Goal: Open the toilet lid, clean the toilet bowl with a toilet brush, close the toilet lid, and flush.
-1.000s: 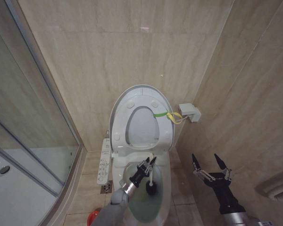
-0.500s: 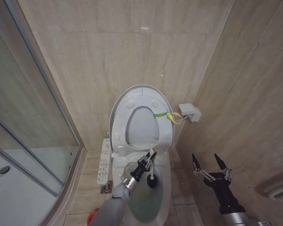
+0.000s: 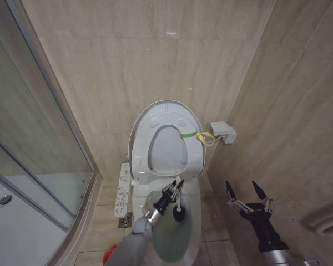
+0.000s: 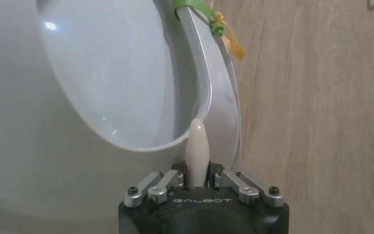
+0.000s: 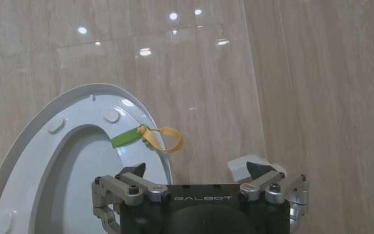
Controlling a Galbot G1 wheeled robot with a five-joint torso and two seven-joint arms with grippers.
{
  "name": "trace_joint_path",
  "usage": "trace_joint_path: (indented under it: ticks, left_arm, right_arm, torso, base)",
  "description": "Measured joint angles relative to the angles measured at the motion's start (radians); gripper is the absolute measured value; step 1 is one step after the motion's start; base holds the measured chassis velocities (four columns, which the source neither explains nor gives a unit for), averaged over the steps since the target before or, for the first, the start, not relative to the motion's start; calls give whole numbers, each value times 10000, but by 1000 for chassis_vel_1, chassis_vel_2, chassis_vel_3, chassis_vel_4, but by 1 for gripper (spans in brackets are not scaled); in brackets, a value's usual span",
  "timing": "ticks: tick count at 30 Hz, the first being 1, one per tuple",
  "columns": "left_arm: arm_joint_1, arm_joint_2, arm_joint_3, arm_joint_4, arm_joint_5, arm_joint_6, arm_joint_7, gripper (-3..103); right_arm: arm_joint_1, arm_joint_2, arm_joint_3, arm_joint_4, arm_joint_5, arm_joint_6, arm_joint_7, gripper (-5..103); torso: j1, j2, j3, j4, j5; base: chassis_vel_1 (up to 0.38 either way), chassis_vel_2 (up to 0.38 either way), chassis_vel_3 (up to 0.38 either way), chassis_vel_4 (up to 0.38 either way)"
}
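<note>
Toilet lid (image 3: pixel 165 119) raised upright against the beige tiled wall (image 3: pixel 155 61), glossy white, oval, round bumpers on its underside, with the open-centred seat ring (image 3: pixel 167 160) lifted flat against it; green-and-yellow band (image 3: pixel 197 136) tied at the edge nearest the small white wall box (image 3: pixel 223 132). Below, white ceramic toilet bowl (image 3: pixel 192 191), long and oval. Left gripper (image 3: pixel 173 190) over the bowl's back part, fingers pinched around the thin white stick handle of the toilet brush (image 3: pixel 178 208), small dark bristle head hanging down inside the bowl just below the fingers. In the left wrist view, pale handle tip (image 4: pixel 196 146) standing up between the closed fingers, lid curve and band behind. Right gripper (image 3: pixel 247 197) off to the toilet's right side, above the floor, well apart from the bowl, fingers spread wide and holding nothing. Control panel (image 3: pixel 122 191) along the bowl's left side; glass shower wall (image 3: pixel 39 144) further left; red holder (image 3: pixel 109 256) on the floor.
</note>
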Motion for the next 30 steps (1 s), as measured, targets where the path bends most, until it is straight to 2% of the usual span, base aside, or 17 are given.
trace_joint_path:
  ticks: [4,9,14,19,23,24,29,30]
  left_arm:
    - [50,-98,54,160,-6,-10,11,21]
    - [664,34,144,187,58,-27,276,21]
    - [523,40,121,31,95,-25,248,21]
    - [251,126,405,-226,292,-24,244,21]
    - [438,901,736,-466,299,-14,479,21]
    - [438,901,736,-466,299,-14,479,21]
    - [816,2416,1222,-1316,-111,246,580,21]
    - [816,2416,1222,-1316,-111,246,580,21]
  right_arm:
    - [0,0,0,0,0,0,1,100]
    - [-1,1,0,0,0,0,-1,100]
    - [0,0,0,0,0,0,0,100]
    - [0,-1,0,0,0,0,0,100]
    - [0,1,0,0,0,0,0,100]
    - [0,1,0,0,0,0,0,100]
    - [0,1,0,0,0,0,0,100]
    - [0,1,0,0,0,0,0,100]
  torso:
    - [0,0,0,-2,0]
    - [-4,3,-3,1,3]
    - [-1,0,2,5,-1]
    - [-1,1,1,-3,-3]
    - [0,1,1,1,-3]
    - [0,1,1,1,-3]
    - [0,0,0,3,-2]
    - [0,0,0,3,-2]
  base:
    - [0,0,0,0]
    - [0,0,0,0]
    - [0,0,0,0]
    - [0,0,0,0]
    - [0,0,0,0]
    - [0,0,0,0]
    - [0,0,0,0]
    - [0,0,0,0]
